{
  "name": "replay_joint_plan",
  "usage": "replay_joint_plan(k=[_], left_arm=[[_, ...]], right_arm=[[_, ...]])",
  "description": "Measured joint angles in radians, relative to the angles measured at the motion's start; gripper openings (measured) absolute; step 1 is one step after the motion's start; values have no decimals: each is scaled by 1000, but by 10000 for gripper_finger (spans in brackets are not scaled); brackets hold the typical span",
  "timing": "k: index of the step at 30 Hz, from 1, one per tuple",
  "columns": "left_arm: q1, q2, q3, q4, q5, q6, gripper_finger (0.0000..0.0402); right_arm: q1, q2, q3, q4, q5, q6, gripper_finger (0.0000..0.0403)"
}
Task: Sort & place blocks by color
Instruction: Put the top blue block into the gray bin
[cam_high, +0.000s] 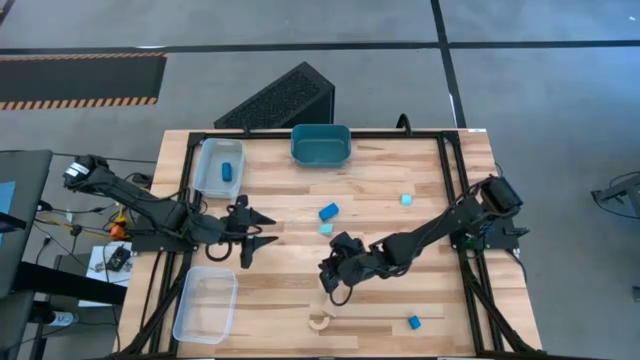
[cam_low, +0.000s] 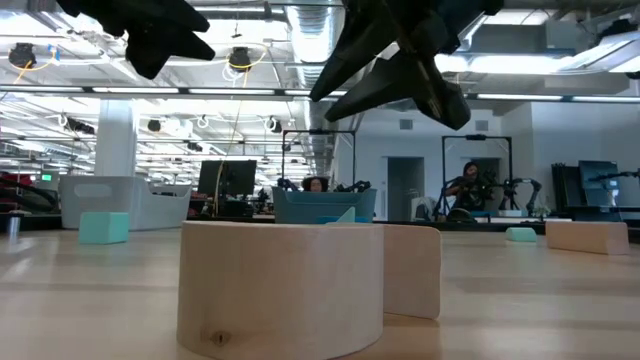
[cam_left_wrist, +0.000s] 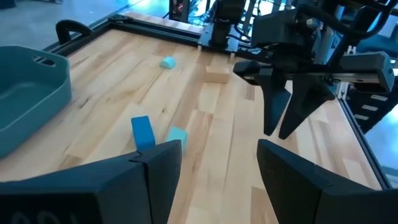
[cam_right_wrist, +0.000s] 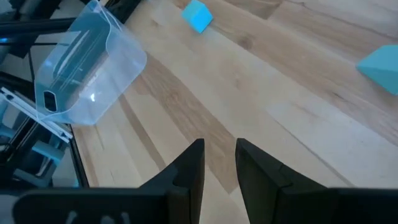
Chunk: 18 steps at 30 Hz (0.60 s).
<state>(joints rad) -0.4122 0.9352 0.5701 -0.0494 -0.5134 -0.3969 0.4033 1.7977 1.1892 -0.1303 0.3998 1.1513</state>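
Note:
A darker blue block and a pale cyan block lie mid-table, between the two grippers. Another cyan block sits farther right, and a blue one lies near the near edge. The wooden arch rests on the table near that edge, filling the low view. A tan block lies beyond the right gripper. One blue block lies in the far clear tray. My left gripper is open, left of the middle blocks. My right gripper hovers above the table with a narrow gap, holding nothing.
The teal tub stands at the far edge. A clear tray sits at the far left and another at the near left. Bare wood lies between the arms and toward the right near corner.

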Motion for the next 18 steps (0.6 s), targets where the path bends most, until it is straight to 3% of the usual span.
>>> replay_joint_plan(k=[8, 18], left_arm=[[0, -20, 0, -2, -9, -1, 196], [-4, -257, 0, -69, -131, 27, 196]], right_arm=[[-30, 0, 0, 49, -20, -39, 113], [-53, 4, -1, 254, -59, -114, 113]])
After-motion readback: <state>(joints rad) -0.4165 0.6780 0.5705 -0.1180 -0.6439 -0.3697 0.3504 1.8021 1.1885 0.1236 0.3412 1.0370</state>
